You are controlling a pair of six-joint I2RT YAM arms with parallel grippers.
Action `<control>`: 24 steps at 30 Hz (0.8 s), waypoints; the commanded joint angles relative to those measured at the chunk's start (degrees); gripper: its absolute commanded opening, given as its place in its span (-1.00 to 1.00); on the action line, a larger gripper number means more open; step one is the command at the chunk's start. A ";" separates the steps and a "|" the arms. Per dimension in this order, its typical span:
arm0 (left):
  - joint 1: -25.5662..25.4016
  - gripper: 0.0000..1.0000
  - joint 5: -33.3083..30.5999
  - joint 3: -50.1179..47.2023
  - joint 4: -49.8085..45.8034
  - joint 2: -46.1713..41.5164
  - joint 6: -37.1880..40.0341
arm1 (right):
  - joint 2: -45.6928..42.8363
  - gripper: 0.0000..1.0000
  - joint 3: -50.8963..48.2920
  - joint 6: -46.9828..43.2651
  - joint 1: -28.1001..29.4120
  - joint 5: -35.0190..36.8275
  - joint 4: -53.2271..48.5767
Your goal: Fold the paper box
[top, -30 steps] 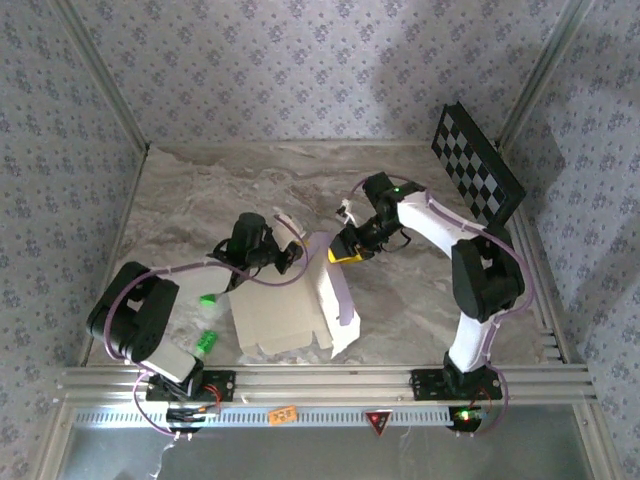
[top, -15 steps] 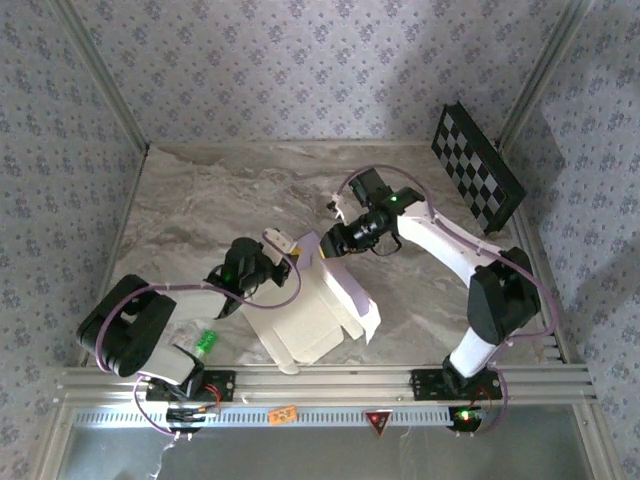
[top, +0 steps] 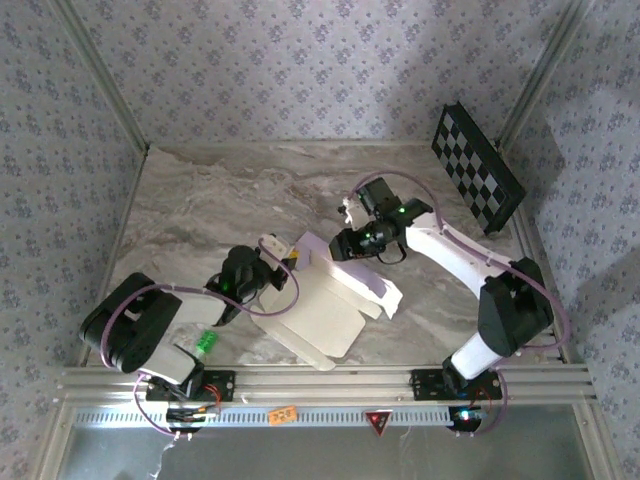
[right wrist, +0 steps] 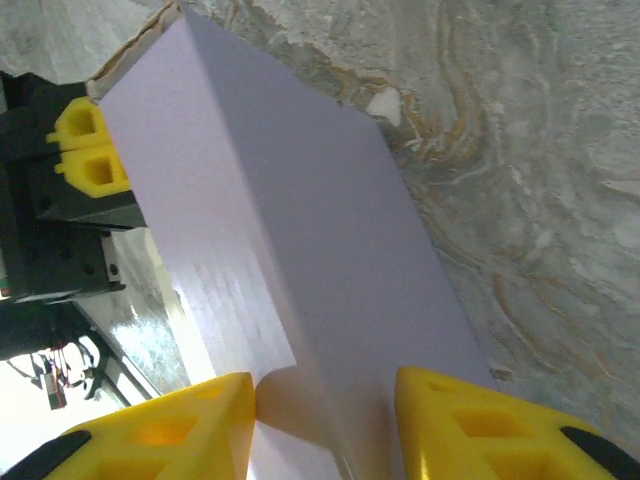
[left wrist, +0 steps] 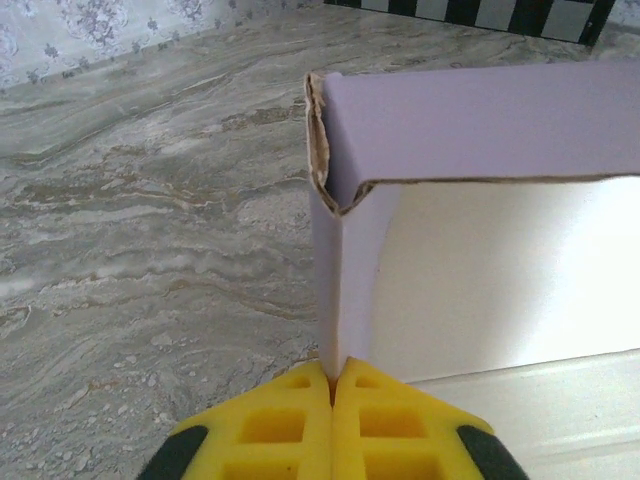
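The paper box (top: 320, 310) lies half-formed on the desk (top: 200, 200), about midway along its near edge. It is turned askew so that 1 corner points at that edge. Its cream inside faces up and its lavender walls stand along the far side.

The left tool (top: 278, 262) sits at the box's far-left corner. In the left wrist view its 2 yellow pads (left wrist: 300, 420) are pressed together on a thin upright wall, just below a creased, slightly torn corner. The right tool (top: 347, 245) is at the far side of the box, towards the desk's far-right corner. In the right wrist view its pads (right wrist: 190, 425) straddle a lavender wall section, but they stand open and have not yet closed on it.

The raised far wall runs lengthwise from the left tool past the right one, so the box lies on the near side of both. Only the left arm holds its end of that wall. Any further fold likely turns on that line, with the left arm as anchor at the corner.
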 commanded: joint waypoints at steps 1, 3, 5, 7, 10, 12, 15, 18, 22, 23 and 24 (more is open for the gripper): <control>-0.12 -0.63 -1.98 0.61 -1.21 1.89 -1.58 | 0.90 -0.17 -1.03 0.84 1.45 -0.78 0.63; -0.09 -0.56 -2.15 1.75 -1.22 3.04 -1.79 | 1.12 -0.20 -1.03 1.00 1.74 -0.96 1.12; -0.09 -0.54 -1.84 3.21 -1.43 4.49 -1.83 | 1.51 -0.22 -1.03 1.13 1.87 -1.12 1.39; -0.10 -0.51 -1.66 4.68 -1.51 6.08 -1.77 | 1.77 -0.22 -1.03 1.17 1.97 -1.27 1.42; 0.00 -0.50 -1.37 6.64 -1.69 8.03 -1.67 | 1.94 -0.23 -1.03 0.95 1.97 -1.43 1.42; 0.00 -0.51 -1.54 7.78 -1.62 9.03 -2.15 | 2.08 -0.24 -1.03 0.86 1.83 -1.60 1.42; 0.00 -0.51 -2.44 9.30 -0.45 10.60 -3.99 | 2.30 -0.25 -1.03 0.80 1.69 -1.98 1.51; 0.00 -0.57 -4.21 10.40 0.99 11.98 -7.12 | 2.52 -0.25 -1.03 1.15 1.46 -2.66 1.73; -0.13 -0.81 -7.57 9.86 5.76 13.44 -12.87 | 2.13 -0.26 -1.03 2.37 1.08 -3.25 2.12; -0.34 -0.86 -8.58 9.61 6.39 13.68 -13.97 | 2.01 -0.27 -2.93 2.92 0.87 -3.44 2.08; -0.63 -0.90 -9.68 9.50 6.63 13.77 -14.82 | 1.84 -0.28 -3.40 3.66 0.67 -3.75 2.04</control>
